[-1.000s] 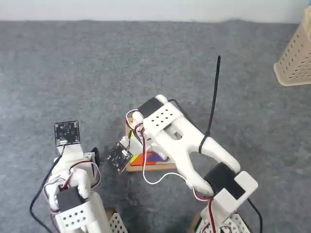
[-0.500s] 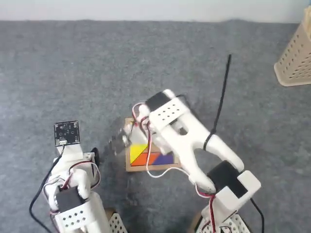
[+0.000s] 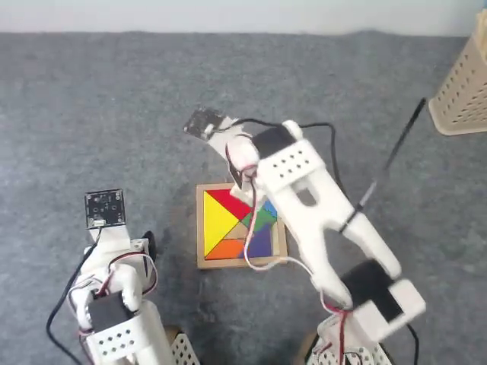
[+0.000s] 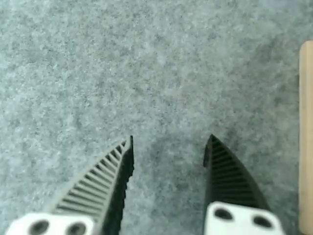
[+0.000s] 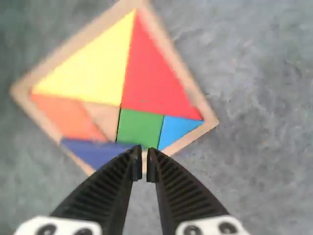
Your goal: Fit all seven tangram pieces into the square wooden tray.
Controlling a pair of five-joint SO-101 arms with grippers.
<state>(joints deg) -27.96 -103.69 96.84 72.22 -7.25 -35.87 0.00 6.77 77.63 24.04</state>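
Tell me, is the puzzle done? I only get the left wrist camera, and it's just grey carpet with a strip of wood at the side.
Observer: Looks done. All seven pieces lie inside the tray and fill the square.
Operator: What colours are they?
Observer: A yellow triangle, red triangle, orange parallelogram, green square, blue triangle, dark blue piece and a plain wooden triangle.
Operator: Is the other arm holding anything?
Observer: No. The right end effector is shut on nothing, over the tray's edge beside the green square.
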